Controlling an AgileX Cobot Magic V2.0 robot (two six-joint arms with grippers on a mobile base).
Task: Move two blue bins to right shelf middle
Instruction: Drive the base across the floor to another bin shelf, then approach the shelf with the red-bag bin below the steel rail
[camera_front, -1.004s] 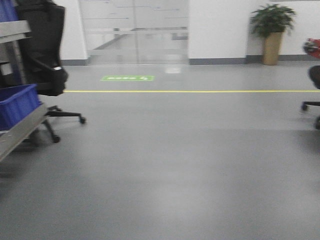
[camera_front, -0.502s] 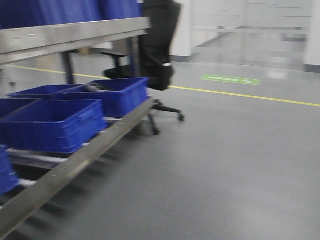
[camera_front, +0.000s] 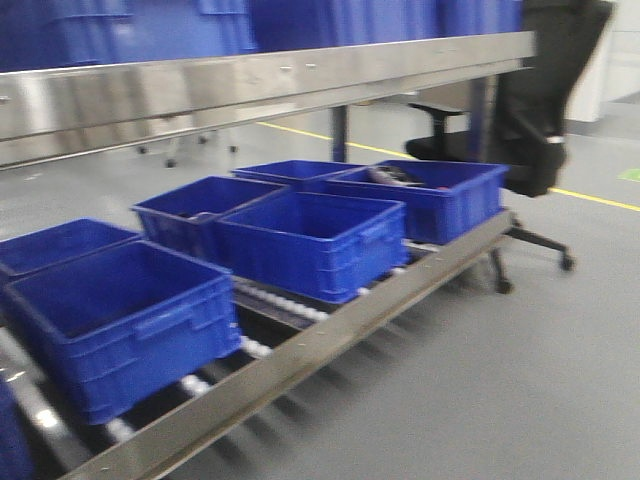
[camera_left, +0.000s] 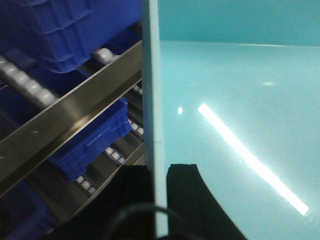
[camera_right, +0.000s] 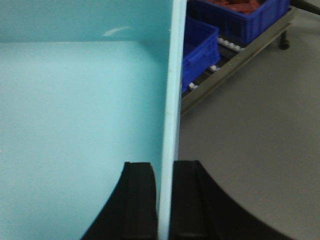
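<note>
In the wrist views I hold a pale turquoise bin from both sides. My left gripper (camera_left: 159, 171) is shut on its left wall (camera_left: 150, 75), with the bin's inside (camera_left: 240, 100) to the right. My right gripper (camera_right: 165, 167) is shut on its right wall (camera_right: 172, 75), with the bin's inside (camera_right: 75, 100) to the left. A metal roller shelf (camera_front: 330, 335) carries several dark blue bins: one at the front left (camera_front: 120, 320), one in the middle (camera_front: 310, 240), and one with pale grey and reddish contents at the far end (camera_front: 430, 195). Neither gripper shows in the front view.
An upper shelf rail (camera_front: 270, 85) holds more blue bins above. A black office chair (camera_front: 540, 110) stands at the shelf's far end. Grey floor (camera_front: 520, 380) with a yellow line (camera_front: 600, 198) lies to the right. Lower roller rows and blue bins (camera_left: 85, 145) show below the left wrist.
The front view has swung left: from floor and glass doors, past the shelf's end, to the shelf with its blue bins filling the frame. The chair has shifted to the right edge.
</note>
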